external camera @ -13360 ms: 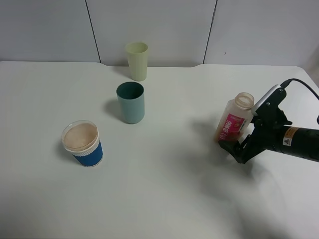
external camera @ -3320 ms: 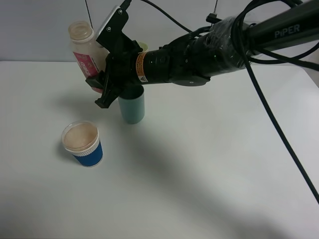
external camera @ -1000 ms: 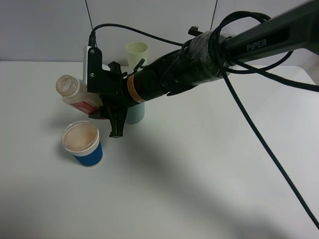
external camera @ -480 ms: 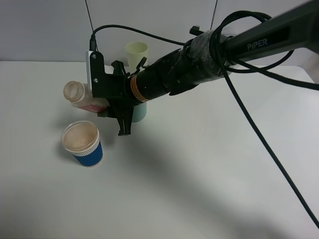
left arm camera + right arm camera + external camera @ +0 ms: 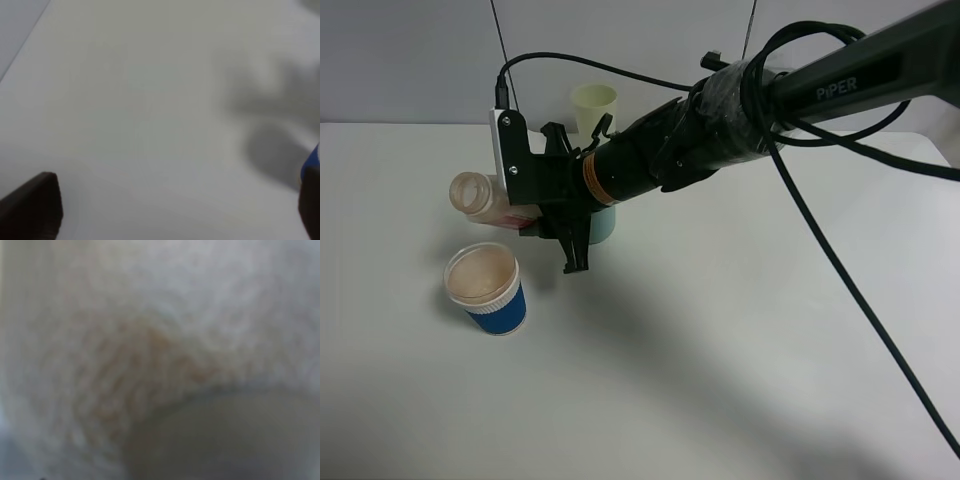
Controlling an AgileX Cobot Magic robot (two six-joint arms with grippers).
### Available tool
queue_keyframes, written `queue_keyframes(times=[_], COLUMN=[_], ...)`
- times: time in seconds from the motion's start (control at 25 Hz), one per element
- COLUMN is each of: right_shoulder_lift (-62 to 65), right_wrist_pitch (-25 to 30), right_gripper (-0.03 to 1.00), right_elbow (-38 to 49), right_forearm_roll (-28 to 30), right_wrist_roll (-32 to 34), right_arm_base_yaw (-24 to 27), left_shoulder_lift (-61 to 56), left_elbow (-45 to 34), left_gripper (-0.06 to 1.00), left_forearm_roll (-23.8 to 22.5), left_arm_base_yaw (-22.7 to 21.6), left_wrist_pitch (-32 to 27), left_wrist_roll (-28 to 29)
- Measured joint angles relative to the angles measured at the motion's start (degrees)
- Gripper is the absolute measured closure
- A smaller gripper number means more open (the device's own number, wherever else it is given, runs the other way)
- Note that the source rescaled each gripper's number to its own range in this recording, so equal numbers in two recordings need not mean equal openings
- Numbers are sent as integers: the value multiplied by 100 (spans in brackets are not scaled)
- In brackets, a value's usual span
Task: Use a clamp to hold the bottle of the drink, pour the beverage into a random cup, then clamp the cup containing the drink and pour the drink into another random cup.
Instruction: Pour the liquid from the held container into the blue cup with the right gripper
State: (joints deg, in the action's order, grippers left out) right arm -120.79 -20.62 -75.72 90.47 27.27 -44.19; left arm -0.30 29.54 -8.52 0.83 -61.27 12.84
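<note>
In the exterior high view my right gripper (image 5: 527, 207) has reached across to the left and is shut on the bottle of the drink (image 5: 485, 198). The bottle lies nearly on its side, its open mouth pointing left, above and just behind the blue-and-white cup (image 5: 486, 289). That cup stands upright with a tan inside. The teal tumbler (image 5: 604, 226) is mostly hidden behind the gripper. The right wrist view is filled by a blurred, pale peach surface of the bottle (image 5: 150, 355). My left gripper (image 5: 175, 212) is open over bare table, with a blue sliver of the cup (image 5: 313, 161) at the frame's edge.
A pale yellow-green tumbler (image 5: 594, 108) stands at the back near the wall. The black right arm (image 5: 720, 130) and its cables stretch across the table (image 5: 740, 340) from the upper right. White tabletop spreads in front and to the right.
Over the last second the bottle has tipped further toward horizontal, and its mouth has dropped lower and closer to the blue-and-white cup. The cups have not moved.
</note>
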Motion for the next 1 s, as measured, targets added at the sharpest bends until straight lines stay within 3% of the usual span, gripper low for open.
queue_keyframes(times=[1.0], right_shoulder_lift=[0], right_wrist_pitch=[-42], right_gripper=[95], right_elbow=[-273], right_forearm_roll=[400], right_wrist_roll=[-260], right_arm_base_yaw=[0], left_shoulder_lift=[0], left_elbow=[0], left_gripper=[6], left_forearm_roll=[0], left_arm_base_yaw=[0], left_wrist_pitch=[0], left_wrist_roll=[0])
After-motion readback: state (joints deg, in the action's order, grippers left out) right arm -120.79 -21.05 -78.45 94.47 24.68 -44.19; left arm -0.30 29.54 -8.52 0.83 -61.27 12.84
